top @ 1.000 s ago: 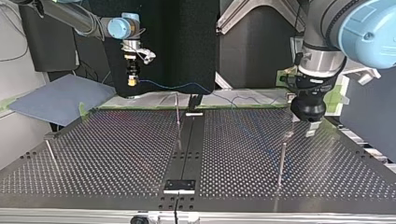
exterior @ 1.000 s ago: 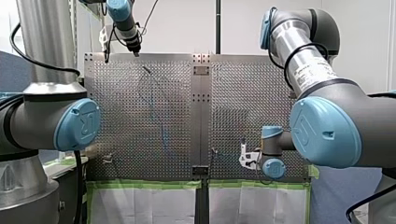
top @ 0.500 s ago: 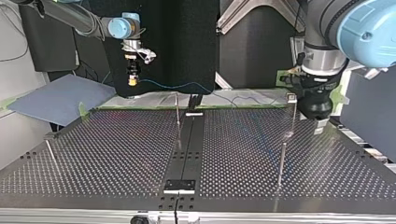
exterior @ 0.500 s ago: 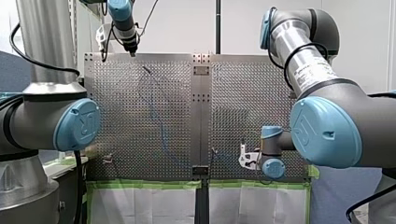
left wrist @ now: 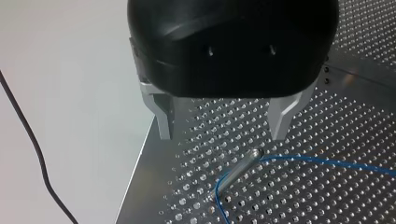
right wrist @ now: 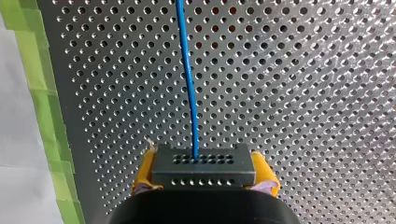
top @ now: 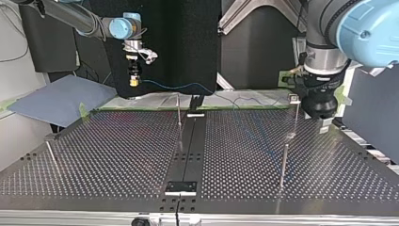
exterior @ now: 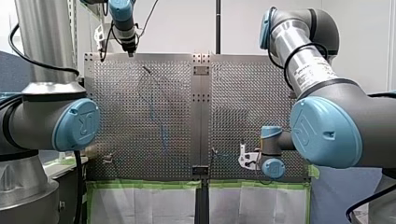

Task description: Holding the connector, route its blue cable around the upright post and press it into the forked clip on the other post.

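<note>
Over to the right gripper (right wrist: 204, 173): it is clamped tight on the connector (right wrist: 203, 164), a black block pinned between its yellow pads (right wrist: 265, 173), and the blue cable (right wrist: 187, 70) runs straight out ahead of it over the perforated table (right wrist: 327, 93). That block is the place to hold, being rigid and square-sided, so it should sit firm in the pads. The cable itself looks thin, light and limp; it will likely go wherever tension takes it and slip off a post if allowed to slacken. The left gripper (left wrist: 222, 122) hangs above the table's corner, its metal fingers (left wrist: 164, 119) spread wide with nothing between them. Only the left wrist view shows the cable meeting the upright post (left wrist: 237, 170), apparently bent round it, though how far it wraps is hard to judge. The right wrist view alone proves the grip. The top view adds the cable sagging across from the right gripper and what seems to be the forked clip (top: 294, 98) beside the left gripper, with no cable visibly in it.
</note>
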